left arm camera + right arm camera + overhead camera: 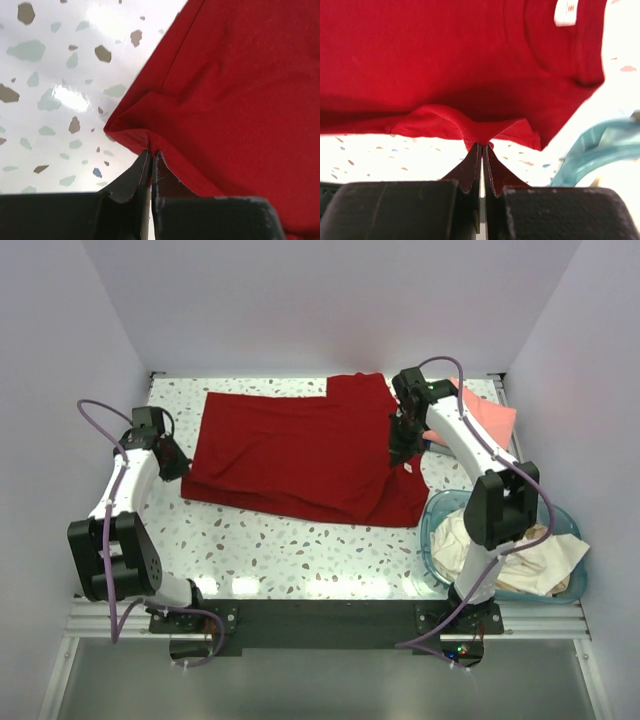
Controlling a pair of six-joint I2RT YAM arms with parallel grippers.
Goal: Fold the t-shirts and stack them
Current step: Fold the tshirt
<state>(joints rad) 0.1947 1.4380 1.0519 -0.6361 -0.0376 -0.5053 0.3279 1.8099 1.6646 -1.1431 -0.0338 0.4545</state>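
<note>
Nearest the overhead lens, at the near right corner of the bench (300, 550), a translucent teal basket (430, 530) is seen. Crumpled cream-white t-shirts (548, 558) are heaped in it, and one is draped over its right rim. A salmon-pink t-shirt (492, 415) is laid at the far right corner, partly covered by the right arm (455, 430). The dark red t-shirt (290, 455) is spread across the middle of the bench toward the far edge, with its layers doubled along the near side.

The left arm (125, 485) is folded along the left edge, and the left gripper (178, 465) is set against the shirt's left border. The right arm is extended from its base beside the basket toward the far edge. The right gripper (403, 452) is pointed down at the shirt's right part, beside the collar.

From the left wrist, the jaws are shown clenched on a folded corner of the red cloth, low over the speckled surface. From the right wrist, the jaws are shown pinched tight on a gathered ridge of the same shirt, which is held clear of the bench. A white neck label (566, 11) and a curve of the basket rim are also caught there. The pink shirt is shown by the overhead view alone.
</note>
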